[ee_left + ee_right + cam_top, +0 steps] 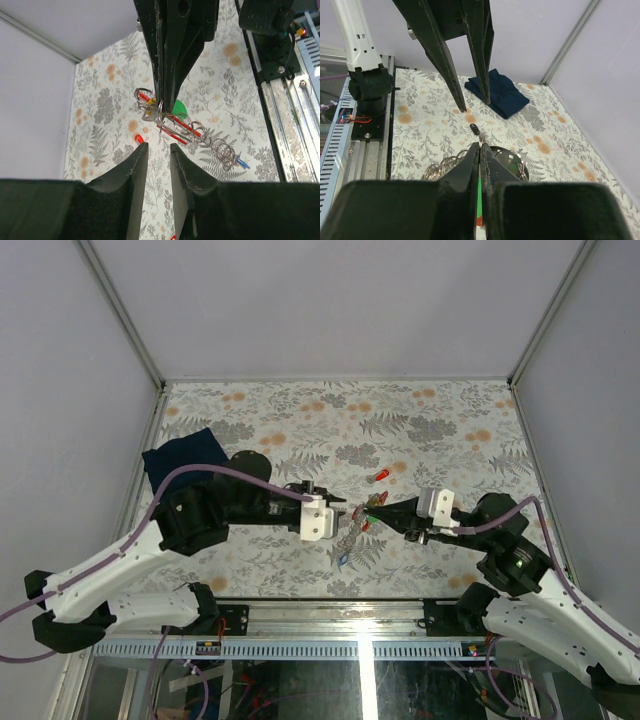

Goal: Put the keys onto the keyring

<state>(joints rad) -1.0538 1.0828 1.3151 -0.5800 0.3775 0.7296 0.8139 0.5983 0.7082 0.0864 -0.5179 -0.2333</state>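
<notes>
Keyring [160, 114] pinched in shut right claw [479, 146]; left claw [158, 146] slightly open, empty; navy cloth [188, 455] aside.

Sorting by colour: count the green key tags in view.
1: the green tag lies in the key bundle, beside the tips of the right gripper. Others may be hidden within it.

A robot lab cell: plain grey walls [340, 300], aluminium frame posts [120, 310], floral-covered table [300, 420], slotted mounting rail [330, 648].
</notes>
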